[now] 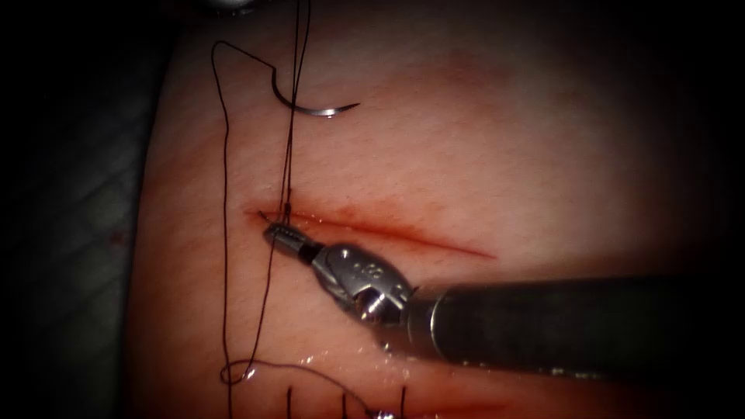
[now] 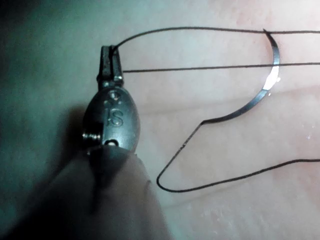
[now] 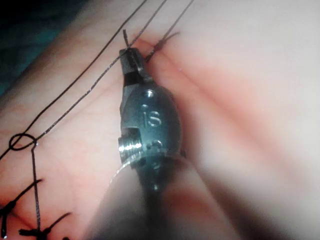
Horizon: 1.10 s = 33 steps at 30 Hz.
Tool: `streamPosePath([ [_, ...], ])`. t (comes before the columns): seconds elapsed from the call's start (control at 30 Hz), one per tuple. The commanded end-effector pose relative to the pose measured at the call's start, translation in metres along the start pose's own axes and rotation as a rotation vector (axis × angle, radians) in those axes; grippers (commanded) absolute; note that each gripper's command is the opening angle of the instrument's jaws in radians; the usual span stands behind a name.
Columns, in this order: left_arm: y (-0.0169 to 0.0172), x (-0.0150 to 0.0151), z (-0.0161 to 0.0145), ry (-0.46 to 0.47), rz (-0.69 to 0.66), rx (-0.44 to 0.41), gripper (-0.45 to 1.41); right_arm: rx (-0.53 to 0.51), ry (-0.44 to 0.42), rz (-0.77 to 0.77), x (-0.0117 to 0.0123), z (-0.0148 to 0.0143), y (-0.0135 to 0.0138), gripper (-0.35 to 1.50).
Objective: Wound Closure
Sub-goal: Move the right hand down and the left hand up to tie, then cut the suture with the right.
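At the far left, a strand of thread (image 1: 225, 233) runs down the tissue (image 1: 481, 140) to a small loop (image 1: 233, 374) near the lower edge. The needle (image 1: 310, 105) lies free on the tissue above the left end of the cut (image 1: 388, 231), held by no tool and not in the tissue. Its curve opens upward, its long axis is about level, and its tip points to the right.

In its wrist view, the left tool (image 2: 111, 56) has its jaws closed on the thread. The right tool (image 1: 278, 233) is at the left end of the cut, jaws closed on a short thread end there. I judge that a steady, even pull on both ends, without jerking, would suit 2 held strands best.
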Motion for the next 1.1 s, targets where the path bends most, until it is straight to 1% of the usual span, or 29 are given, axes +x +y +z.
streamPosePath([
  [0.03,-0.0005,-0.0004,0.0007,0.003,0.001,0.000,-0.45,0.004,-0.032,-0.007,-0.0016,0.0006,-0.0010,-0.35],
  [0.13,-0.0006,-0.0006,0.0007,0.003,0.002,0.000,-0.45,0.004,-0.066,-0.030,-0.0026,0.0008,-0.0012,-0.35],
  [0.33,-0.0009,-0.0007,0.0008,0.002,0.008,0.000,-0.45,0.006,-0.093,-0.063,-0.0034,0.0008,-0.0011,-0.35],
  [0.47,-0.0007,-0.0007,0.0006,0.001,0.010,0.000,-0.45,0.009,-0.090,-0.064,-0.0035,0.0007,-0.0013,-0.35],
  [0.5,-0.0001,-0.0006,0.0004,0.001,0.013,-0.002,-0.45,0.015,-0.066,-0.021,-0.0034,0.0005,-0.0014,-0.35],
  [0.53,0.0003,-0.0005,0.0002,0.000,0.002,-0.003,-0.45,0.026,-0.053,-0.014,-0.0033,0.0004,-0.0016,-0.35],
  [0.57,0.0013,0.0000,-0.0005,0.002,-0.031,-0.013,-0.45,0.031,-0.042,-0.039,-0.0029,0.0001,-0.0018,0.05],
  [0.6,0.0018,0.0002,-0.0008,0.001,-0.037,-0.019,-0.45,0.034,-0.035,-0.078,-0.0027,-0.0002,-0.0019,0.32],
  [0.67,0.0031,0.0010,-0.0019,0.005,-0.044,-0.040,-0.45,0.042,-0.032,-0.086,-0.0022,-0.0009,-0.0021,0.51],
  [0.7,0.0036,0.0014,-0.0025,0.009,-0.045,-0.051,-0.45,0.047,-0.035,-0.082,-0.0019,-0.0014,-0.0023,0.64],
  [0.73,0.0043,0.0020,-0.0033,0.016,-0.047,-0.063,-0.45,0.050,-0.036,-0.091,-0.0016,-0.0017,-0.0023,0.81],
  [0.77,0.0048,0.0024,-0.0039,0.023,-0.048,-0.073,-0.45,0.052,-0.034,-0.105,-0.0012,-0.0021,-0.0024,1.05],
  [0.8,0.0054,0.0029,-0.0046,0.026,-0.051,-0.082,-0.45,0.056,-0.026,-0.118,-0.0008,-0.0025,-0.0025,1.18],
  [0.87,0.0066,0.0042,-0.0062,0.037,-0.056,-0.103,-0.45,0.059,-0.009,-0.163,0.0000,-0.0032,-0.0026,1.31],
  [0.93,0.0077,0.0055,-0.0077,0.043,-0.063,-0.120,-0.45,0.069,0.000,-0.174,0.0006,-0.0040,-0.0026,1.36],
  [0.97,0.0088,0.0072,-0.0094,0.052,-0.071,-0.139,-0.45,0.060,-0.002,-0.202,0.0013,-0.0049,-0.0025,1.43],
  [1.1,0.0105,0.0107,-0.0126,0.068,-0.091,-0.179,-0.45,0.003,-0.034,-0.279,0.0026,-0.0069,-0.0018,1.47],
])
